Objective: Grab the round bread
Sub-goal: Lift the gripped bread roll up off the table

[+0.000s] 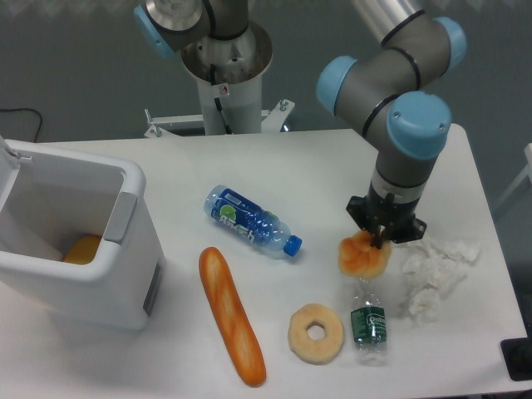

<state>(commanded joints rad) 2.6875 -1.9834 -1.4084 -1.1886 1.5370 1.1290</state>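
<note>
My gripper [380,242] has its jaws clamped from above on the round bread [363,257], which hangs just under them, clear of the worktop [316,174], so I judge the pickup nearly done.

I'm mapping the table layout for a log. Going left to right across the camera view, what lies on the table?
White bin → baguette → blue-labelled bottle → ring-shaped bread → round bread, held in the gripper → crumpled tissue.
</note>
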